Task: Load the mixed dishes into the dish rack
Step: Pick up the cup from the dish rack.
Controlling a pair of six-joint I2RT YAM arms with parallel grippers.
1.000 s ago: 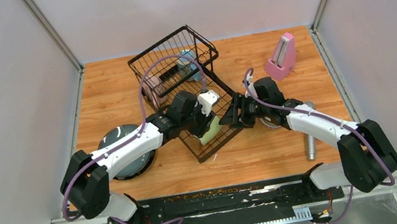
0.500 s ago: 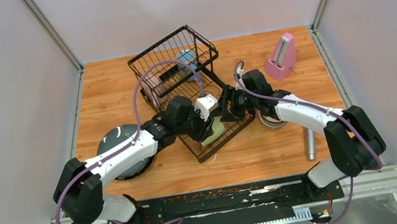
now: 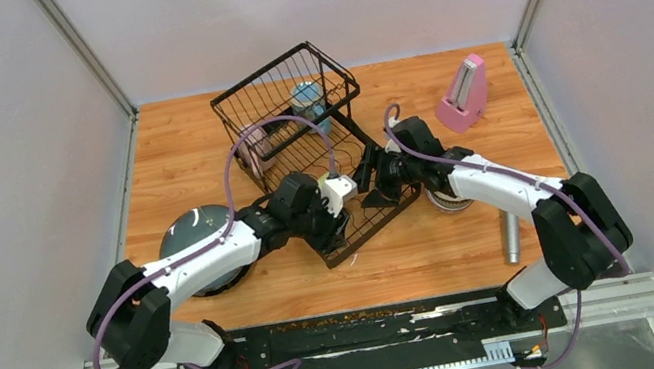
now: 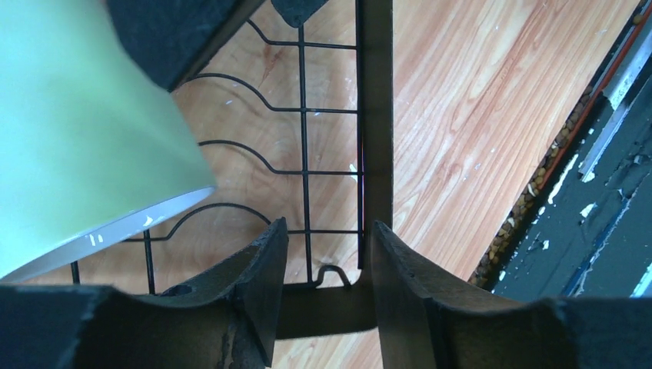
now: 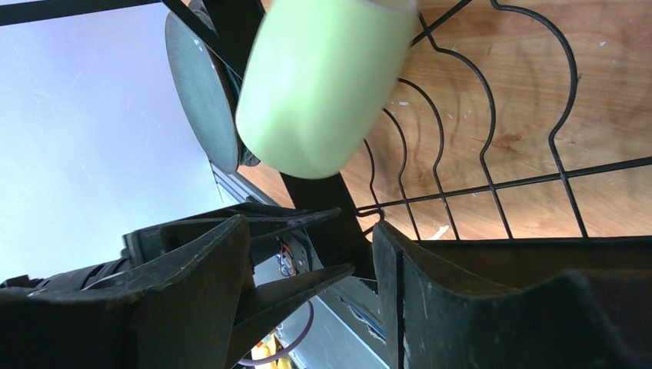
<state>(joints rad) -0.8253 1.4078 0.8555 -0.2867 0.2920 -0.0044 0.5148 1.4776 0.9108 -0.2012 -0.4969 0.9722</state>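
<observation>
The black wire dish rack (image 3: 288,100) stands mid-table, its low wavy tray (image 3: 375,222) toward me. A pale-green mug (image 4: 84,138) lies tilted in the tray and also shows in the right wrist view (image 5: 323,84); the arms hide it from above. My left gripper (image 3: 338,226) is open at the tray's near corner, its jaws (image 4: 327,231) straddling the rim bar, apart from the mug. My right gripper (image 3: 365,183) is open over the tray's right side (image 5: 311,227), around a frame bar. A blue mug (image 3: 308,96) and a pink mug (image 3: 255,141) sit in the basket.
A dark speckled plate (image 3: 195,238) lies left of the rack, partly under my left arm. A bowl (image 3: 447,199) sits under my right arm. The pink metronome (image 3: 464,94) stands back right. The silver microphone (image 3: 512,238) lies at the near right.
My left gripper has dropped toward the tray's near corner and no longer holds the green mug, which is now hidden from above. My right gripper has moved further left over the tray.
</observation>
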